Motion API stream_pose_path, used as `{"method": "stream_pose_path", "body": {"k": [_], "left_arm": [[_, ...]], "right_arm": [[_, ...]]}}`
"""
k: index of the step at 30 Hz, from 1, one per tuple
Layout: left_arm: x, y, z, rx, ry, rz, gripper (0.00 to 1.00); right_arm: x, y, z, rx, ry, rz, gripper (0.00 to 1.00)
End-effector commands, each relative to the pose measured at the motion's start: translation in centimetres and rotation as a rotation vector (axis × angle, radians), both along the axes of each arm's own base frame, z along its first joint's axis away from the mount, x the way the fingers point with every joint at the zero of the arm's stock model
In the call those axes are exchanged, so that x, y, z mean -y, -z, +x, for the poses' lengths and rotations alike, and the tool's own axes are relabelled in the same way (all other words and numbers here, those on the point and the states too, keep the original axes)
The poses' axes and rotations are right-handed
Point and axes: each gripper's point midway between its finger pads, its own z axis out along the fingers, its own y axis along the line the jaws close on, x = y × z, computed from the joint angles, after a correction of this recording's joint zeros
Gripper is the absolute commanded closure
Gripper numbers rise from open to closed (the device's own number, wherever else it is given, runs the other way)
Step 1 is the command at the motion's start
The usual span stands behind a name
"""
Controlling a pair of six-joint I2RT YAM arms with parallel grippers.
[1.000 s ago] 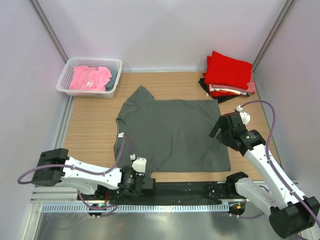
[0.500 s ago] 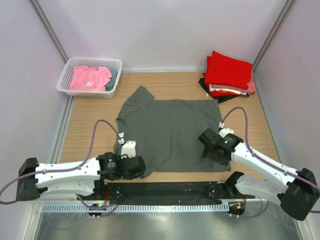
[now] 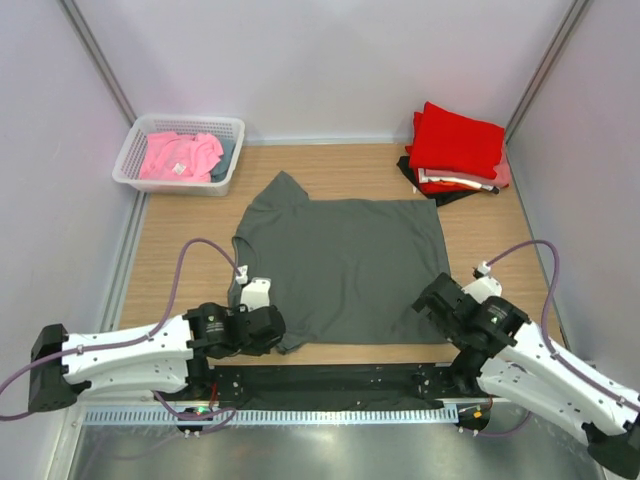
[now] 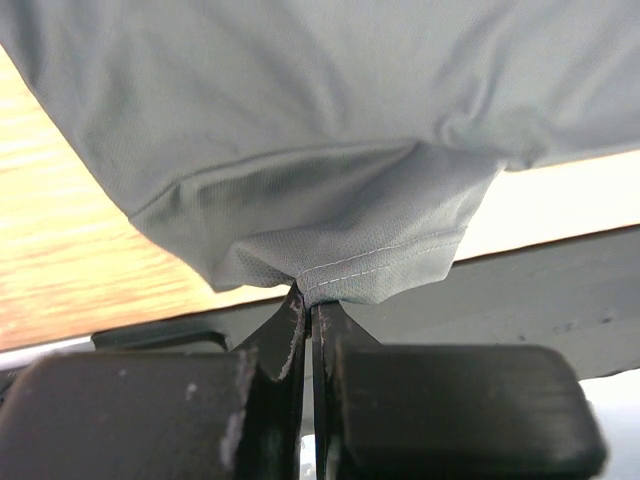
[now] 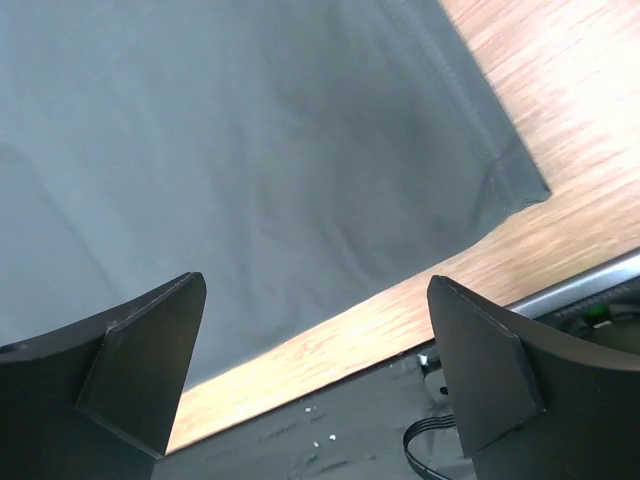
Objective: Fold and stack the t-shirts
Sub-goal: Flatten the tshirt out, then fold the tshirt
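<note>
Top view: your dark grey soft cloth t-shirt (image 3: 345,265) lies flat mid wooden worktop (image 3: 180,270); left wrist: left end effector (image 4: 308,300) pinching its near-left sleeve end; right wrist: right end effector (image 5: 315,330) spread wide over the near-right corner, holding nothing; looks like fold setup, so you'd want that corner pinched next.

A wooden table (image 3: 180,250) is carrying a dark grey t-shirt (image 3: 345,270) spread across mid-frame. A white basket (image 3: 178,187) is sitting at upper left, and a folded shirt stack (image 3: 455,150) is lying at upper right.
</note>
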Motion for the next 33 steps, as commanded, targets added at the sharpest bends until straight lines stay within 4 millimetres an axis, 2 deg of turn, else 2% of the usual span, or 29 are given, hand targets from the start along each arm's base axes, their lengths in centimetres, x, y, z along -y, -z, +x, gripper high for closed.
{"method": "stream_pose_path", "body": {"k": [1, 3, 4, 6, 7, 8, 10, 11, 12, 13, 14, 15, 16, 17, 18, 19, 20, 21, 22, 23, 24, 25, 27, 31, 33], "left_arm": [[1.4, -1.8, 1.3, 0.038, 0.014, -0.082, 1.0], [1.7, -1.9, 1.4, 0.038, 0.027, -0.094, 1.0], [1.7, -1.9, 1.4, 0.038, 0.031, -0.096, 1.0], [1.6, -2.0, 1.6, 0.046, 0.027, -0.1, 1.0], [1.6, -2.1, 1.5, 0.048, 0.027, -0.106, 1.0], [1.6, -2.2, 1.5, 0.051, 0.026, -0.117, 1.0], [1.6, -2.6, 1.6, 0.064, 0.017, -0.147, 1.0], [1.7, -2.7, 1.6, 0.067, 0.017, -0.158, 1.0], [1.7, -2.9, 1.6, 0.071, 0.017, -0.168, 1.0], [1.7, -3.0, 1.7, 0.075, 0.017, -0.172, 1.0], [1.7, -3.0, 1.7, 0.074, 0.019, -0.17, 1.0], [1.7, -3.0, 1.7, 0.073, 0.021, -0.167, 1.0], [1.7, -3.0, 1.6, 0.068, 0.021, -0.162, 1.0], [1.7, -3.0, 1.6, 0.068, 0.02, -0.162, 1.0], [1.7, -3.0, 1.6, 0.068, 0.016, -0.167, 1.0], [1.6, -3.0, 1.6, 0.072, 0.013, -0.177, 1.0], [1.5, -3.1, 1.6, 0.073, 0.006, -0.184, 1.0], [1.5, -3.2, 1.6, 0.077, 0.005, -0.191, 1.0], [1.5, -3.3, 1.7, 0.085, 0.001, -0.2, 1.0], [1.5, -3.3, 1.7, 0.086, 0.002, -0.199, 1.0], [1.5, -3.4, 1.7, 0.086, 0.004, -0.198, 1.0], [1.6, -3.4, 1.8, 0.086, 0.005, -0.197, 1.0], [1.6, -3.1, 1.7, 0.075, 0.009, -0.181, 1.0], [1.5, -2.9, 1.6, 0.065, 0.008, -0.156, 1.0], [1.4, -3.0, 1.7, 0.066, -0.006, -0.167, 1.0]], "right_arm": [[1.5, 0.4, 0.7, -0.007, 0.066, -0.102, 0.0], [1.1, 0.8, 0.8, -0.127, 0.01, -0.22, 0.0], [1.4, 2.4, 0.4, -0.245, -0.027, -0.338, 0.0], [1.4, 0.4, 3.1, -0.233, -0.091, -0.513, 0.0], [1.5, 0.4, 3.1, -0.237, -0.091, -0.517, 0.0], [0.7, -1.5, 5.7, -0.169, -0.135, -0.57, 0.0], [-0.9, -4.0, 8.8, -0.064, -0.153, -0.575, 0.0], [-2.6, -6.6, 11.0, 0.03, -0.16, -0.531, 0.0], [-3.2, -7.8, 12.0, 0.065, -0.249, -0.556, 0.0], [-4.5, -9.1, 14.0, 0.147, -0.241, -0.492, 0.0], [-4.0, -9.6, 14.4, 0.149, -0.23, -0.467, 0.0], [-4.0, -9.0, 13.9, 0.107, -0.193, -0.386, 0.0], [-1.7, -7.2, 12.4, 0.021, -0.126, -0.382, 0.08], [-1.0, -6.2, 10.9, -0.019, -0.087, -0.366, 0.09], [-0.5, -6.4, 9.4, 0.008, 0.022, -0.274, 0.09], [0.9, -3.4, 6.1, -0.078, 0.059, -0.271, 0.11], [1.1, -2.3, 4.4, -0.099, 0.103, -0.21, 0.12], [0.9, -2.5, 3.0, -0.036, 0.15, -0.072, 0.13], [-0.1, 1.0, 0.3, -0.122, 0.216, 0.052, 0.14], [-0.8, 1.7, -0.9, -0.121, 0.233, 0.136, 0.18], [-1.2, 1.6, -1.5, -0.091, 0.249, 0.226, 0.2], [-0.5, 2.3, -2.0, -0.086, 0.287, 0.231, 0.22], [-0.5, 2.1, -2.0, -0.069, 0.292, 0.245, 0.25], [-0.4, 2.9, -1.6, -0.142, 0.28, 0.098, 0.3], [-1.1, 3.2, -0.9, -0.126, 0.287, 0.118, 0.34]]}}
